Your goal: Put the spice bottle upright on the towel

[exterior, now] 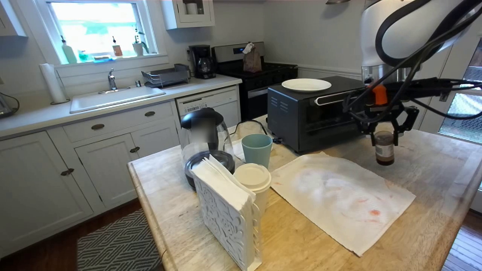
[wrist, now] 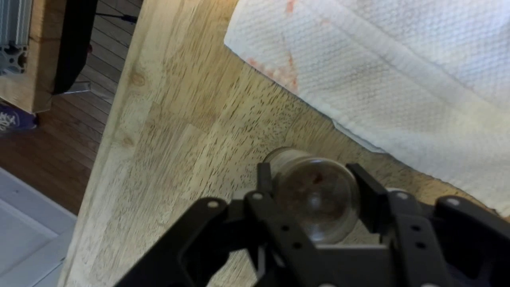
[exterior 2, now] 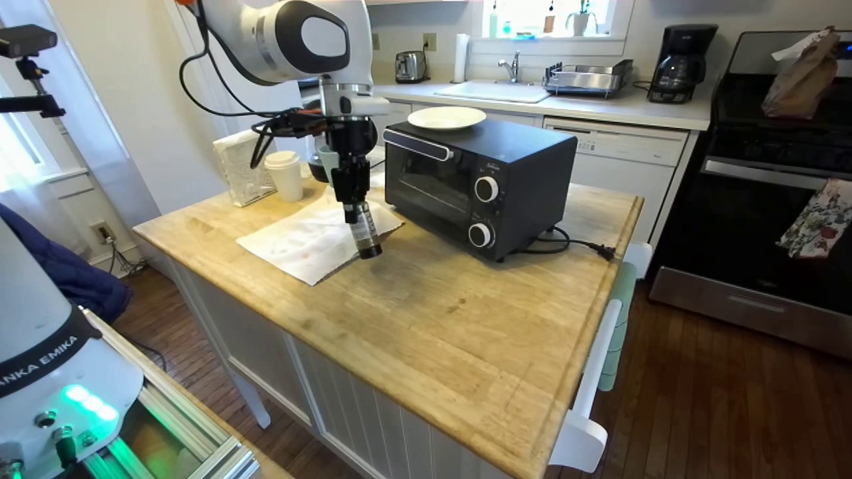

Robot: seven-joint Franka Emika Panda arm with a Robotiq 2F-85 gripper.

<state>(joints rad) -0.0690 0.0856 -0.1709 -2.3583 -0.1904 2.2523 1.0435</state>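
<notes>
Glass-looking bottle (exterior 2: 365, 230) was likely light, rigid, slick; gripper (exterior: 384, 140) was clamped across its upper end, mid-barrel was probably surer

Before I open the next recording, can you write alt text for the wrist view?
The tool grips a brown-filled spice bottle, seen end-on over a wooden tabletop. A white, red-stained towel spans the upper right, apart from the bottle; floorboards show at left.

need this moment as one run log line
pincer: closed on spice bottle | pose: tilted | location: over wooden tabletop, off the towel | upright placement: not yet done
</notes>
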